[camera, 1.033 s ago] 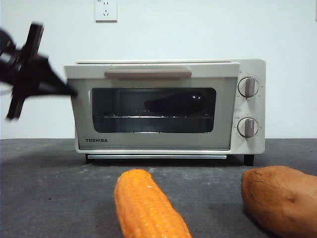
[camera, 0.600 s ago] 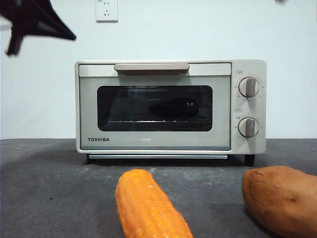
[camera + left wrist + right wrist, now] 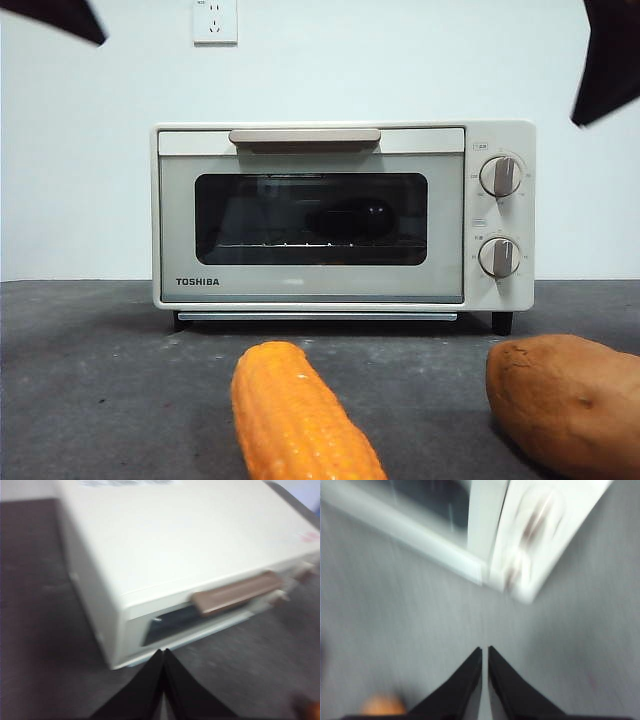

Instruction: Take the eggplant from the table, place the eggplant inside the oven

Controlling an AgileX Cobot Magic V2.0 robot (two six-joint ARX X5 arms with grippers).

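The dark-purple eggplant [image 3: 348,219] lies on the wire rack inside the cream Toshiba oven [image 3: 310,290], dimly seen through the shut glass door. The beige handle [image 3: 305,137] sits along the door's top. My left gripper [image 3: 163,652] is shut and empty, raised above the oven's left front corner; only its black tip [image 3: 60,18] shows at the front view's top left. My right gripper [image 3: 485,650] is shut and empty, hanging over the table [image 3: 100,360] off the oven's knob side, a dark shape [image 3: 608,60] at the top right.
An orange-yellow corn cob [image 3: 295,415] lies on the table in front of the oven, a brown sweet potato [image 3: 565,400] to its right. Two round knobs [image 3: 500,176] are on the oven's right. A wall socket [image 3: 215,20] is behind.
The oven door went from slightly ajar to fully shut. The left gripper rose away from the door's left edge to the top corner. The right arm's tip came into view at the top right.
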